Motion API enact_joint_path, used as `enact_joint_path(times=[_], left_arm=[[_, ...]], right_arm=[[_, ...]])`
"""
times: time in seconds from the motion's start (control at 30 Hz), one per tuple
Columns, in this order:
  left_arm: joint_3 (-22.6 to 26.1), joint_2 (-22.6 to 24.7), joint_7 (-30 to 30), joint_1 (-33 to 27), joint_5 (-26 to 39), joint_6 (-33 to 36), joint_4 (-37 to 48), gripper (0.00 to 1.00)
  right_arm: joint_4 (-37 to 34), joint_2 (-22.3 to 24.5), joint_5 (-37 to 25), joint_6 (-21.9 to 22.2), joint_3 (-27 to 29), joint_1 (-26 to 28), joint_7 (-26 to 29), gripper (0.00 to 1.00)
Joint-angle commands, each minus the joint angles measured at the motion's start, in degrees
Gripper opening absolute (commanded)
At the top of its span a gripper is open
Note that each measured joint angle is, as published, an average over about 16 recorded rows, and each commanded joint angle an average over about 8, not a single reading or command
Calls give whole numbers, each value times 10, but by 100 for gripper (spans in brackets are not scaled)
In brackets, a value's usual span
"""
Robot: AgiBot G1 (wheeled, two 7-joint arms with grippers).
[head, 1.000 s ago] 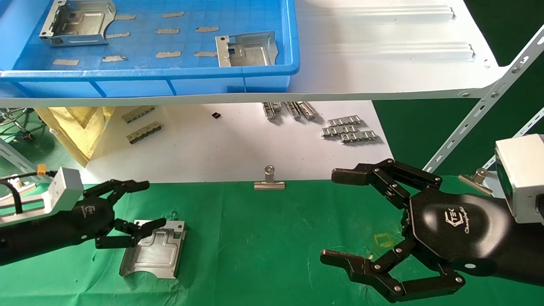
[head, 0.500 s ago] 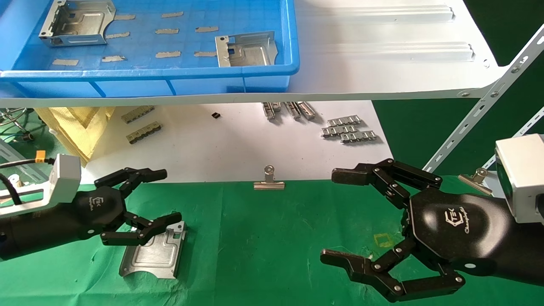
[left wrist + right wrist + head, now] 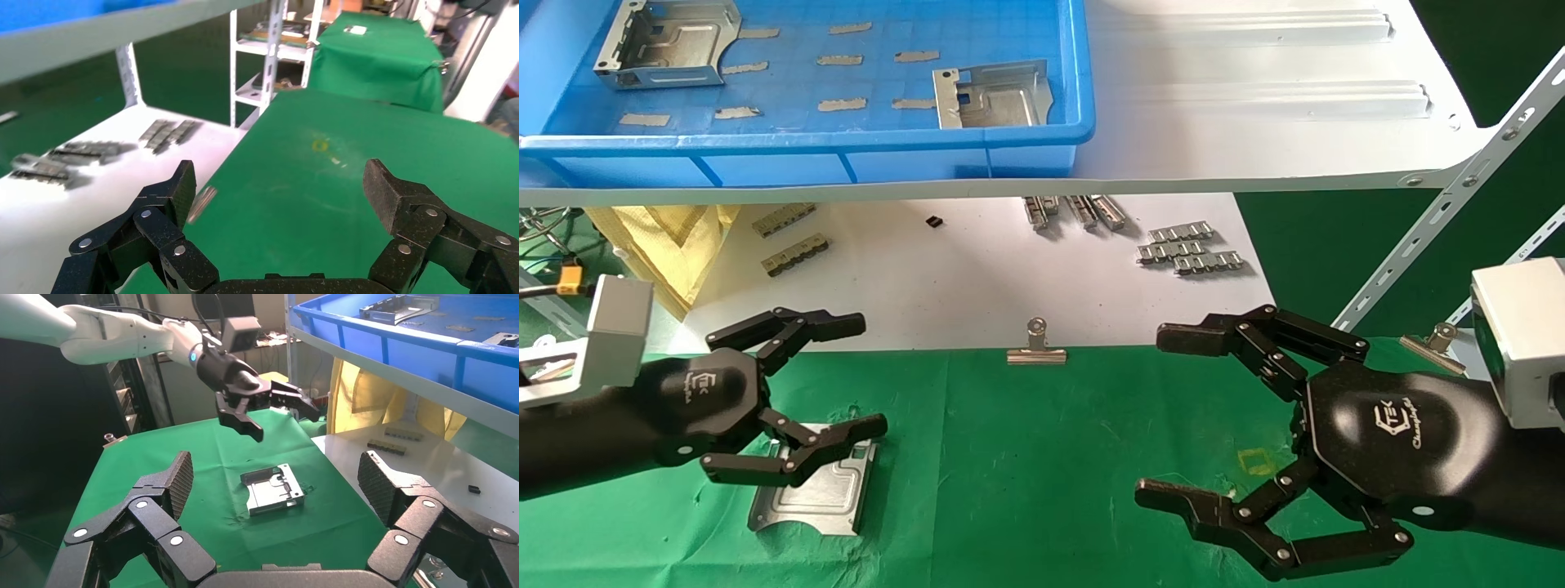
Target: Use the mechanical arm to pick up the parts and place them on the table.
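Hovering my glossy black left gripper (image 3: pixel 834 380) well above the flat silver stamped sheet-metal bracket (image 3: pixel 817 486) lying on the green cloth-covered counter (image 3: pixel 1042 457), I am holding its claw fingers spread wide apart, clamped on nothing. The right wrist view is showing the gripper clear of the bracket, with air between them. My right gripper (image 3: pixel 1173 416) is sitting parked over the counter's right side, its fingers also splayed open and empty.

I am counting three of these brackets in all: one down on the counter, and two waiting in the blue plastic bin (image 3: pixel 1042 139) on the white metal shelf (image 3: pixel 1254 98), one at the far left corner (image 3: pixel 666 41) and one at the near right (image 3: pixel 991 95). I am also seeing two silver binder clips at the cloth's edge, one in the middle (image 3: pixel 1036 347) and one at the right (image 3: pixel 1434 343).

My worry from here: reaching up for the bin, I am judging the shelf lip and the bin's front wall as the likely snags for the open fingers. The brackets are thin and flat, so the fingers could slide off a folded rim, and the part could tip and drop.
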Motion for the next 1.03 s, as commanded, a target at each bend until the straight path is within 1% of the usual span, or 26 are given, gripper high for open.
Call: enact_joint_path(times=[0.03,0.7,0.87,1.03], left_arm=[[-11,-4,-14,8,0,-2,-25,100],[-122,-48,-158,85,-5,-20,-275,100],[-142,-56,-183,99,-5,-23,-322,100],[-150,-59,-190,105,-6,-24,-340,100]], right_arm=[[0,0,0,0,0,0,0,100],[0,0,0,0,0,0,0,100],[0,0,0,0,0,0,0,100],[0,0,0,0,0,0,0,100]])
